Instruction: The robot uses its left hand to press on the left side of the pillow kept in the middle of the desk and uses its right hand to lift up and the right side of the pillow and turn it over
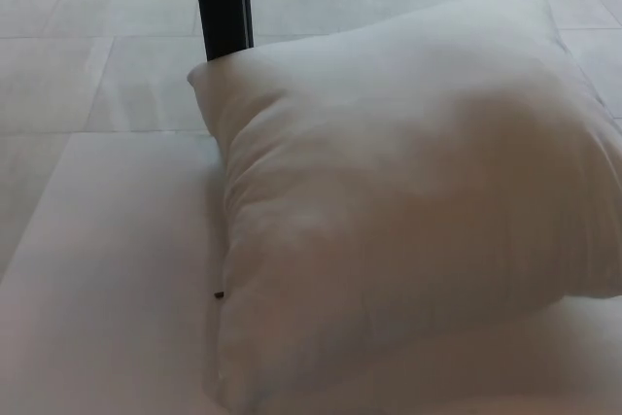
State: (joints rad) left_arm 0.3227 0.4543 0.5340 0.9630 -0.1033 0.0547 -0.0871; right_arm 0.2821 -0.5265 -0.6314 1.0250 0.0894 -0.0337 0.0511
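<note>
While tilted (one corner far-right), pillow [408,201] rests on desk [107,289].

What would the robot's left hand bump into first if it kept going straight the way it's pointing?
That can't be told: neither hand shows in the head view, so there is no pointing direction to follow. Only the white pillow lies on the desk, with a black post behind it.

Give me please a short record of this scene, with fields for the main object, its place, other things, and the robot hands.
main object: white pillow, plump, creased on its left side
place: on the white desk, filling the centre and right of the view
other things: black post behind the pillow; small dark speck by the pillow's left edge; tiled floor beyond
left robot hand: not in view
right robot hand: not in view
</note>
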